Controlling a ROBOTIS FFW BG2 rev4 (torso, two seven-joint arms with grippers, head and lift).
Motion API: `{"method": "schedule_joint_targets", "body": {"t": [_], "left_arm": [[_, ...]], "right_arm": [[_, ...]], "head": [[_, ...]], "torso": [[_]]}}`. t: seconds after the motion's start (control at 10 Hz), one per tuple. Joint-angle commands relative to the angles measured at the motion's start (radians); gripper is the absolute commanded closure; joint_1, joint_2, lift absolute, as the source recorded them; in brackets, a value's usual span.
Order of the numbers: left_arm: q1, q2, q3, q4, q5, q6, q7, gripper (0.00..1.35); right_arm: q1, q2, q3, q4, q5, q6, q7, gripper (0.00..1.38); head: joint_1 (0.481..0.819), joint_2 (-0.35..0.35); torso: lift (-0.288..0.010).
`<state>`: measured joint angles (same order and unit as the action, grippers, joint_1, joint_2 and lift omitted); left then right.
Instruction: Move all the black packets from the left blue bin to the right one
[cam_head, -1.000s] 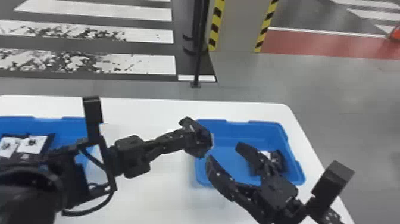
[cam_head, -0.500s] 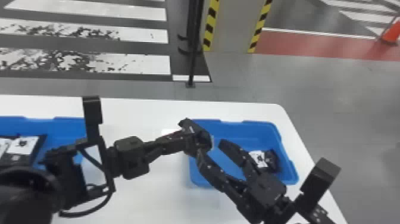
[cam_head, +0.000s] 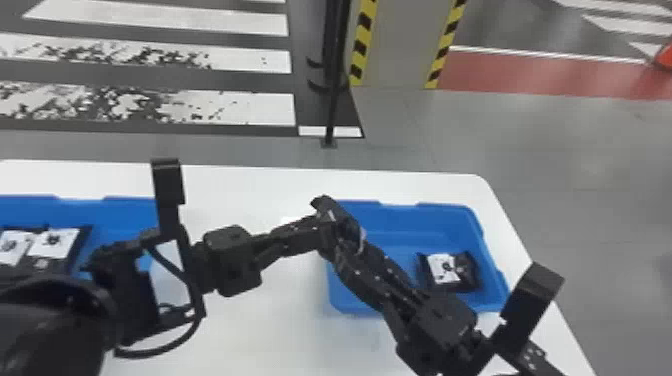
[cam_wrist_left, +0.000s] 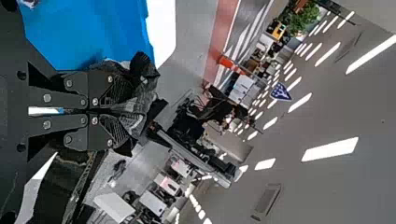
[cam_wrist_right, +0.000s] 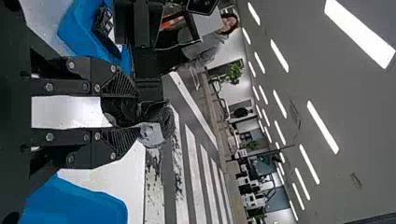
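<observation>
White table (cam_head: 300, 325) spanning beneath, leaving open room between bins. Left bin (cam_head: 125, 210) holding more black packets (cam_head: 55, 245); right bin (cam_head: 350, 302) raising its near-left rim beneath the work, needing clearance. Left gripper (cam_wrist_left: 126, 112) pinching black packet (cam_wrist_left: 140, 100) nearly closed, above right bin's left side; right gripper (cam_wrist_right: 135, 113) straddling it, nearly shut, firmness unclear. Packet crumpling, probably handling light, limp, slippery; free end likely offering best hold.
</observation>
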<state>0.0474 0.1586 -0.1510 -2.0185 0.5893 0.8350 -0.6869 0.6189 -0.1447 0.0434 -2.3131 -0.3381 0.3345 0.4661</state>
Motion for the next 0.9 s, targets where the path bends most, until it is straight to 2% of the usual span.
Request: {"method": "schedule_joint_targets", "body": {"t": [0.0,0.3,0.4,0.6,0.7,0.8], "left_arm": [[-0.001,-0.001,0.003,0.000,0.001,-0.008,0.000,1.20],[0.004,-0.001,0.005,0.000,0.015,-0.028,0.004,1.20],[0.014,-0.002,0.003,0.000,0.047,-0.040,0.015,1.01],[0.043,-0.004,0.023,0.000,0.075,-0.042,0.023,0.24],[0.061,-0.004,0.043,-0.008,0.095,-0.047,0.021,0.09],[0.088,-0.004,0.067,-0.027,0.107,-0.047,0.021,0.13]], "right_arm": [[-0.001,-0.001,0.000,0.005,-0.001,0.007,0.000,1.27],[-0.003,-0.003,-0.002,0.005,0.015,0.007,0.014,1.27],[-0.005,-0.003,-0.002,0.005,0.019,0.007,0.017,1.27],[-0.005,-0.003,-0.006,0.007,0.021,0.007,0.017,1.27],[-0.008,-0.003,-0.017,0.010,0.029,0.007,0.016,1.27],[-0.018,0.002,-0.041,0.024,0.041,0.007,0.016,1.27]], "head": [[0.695,-0.157],[0.695,-0.152],[0.695,-0.151],[0.695,-0.155],[0.695,-0.154],[0.695,-0.151]], "torso": [[-0.144],[-0.144],[-0.144],[-0.144],[-0.144],[-0.144]]}}
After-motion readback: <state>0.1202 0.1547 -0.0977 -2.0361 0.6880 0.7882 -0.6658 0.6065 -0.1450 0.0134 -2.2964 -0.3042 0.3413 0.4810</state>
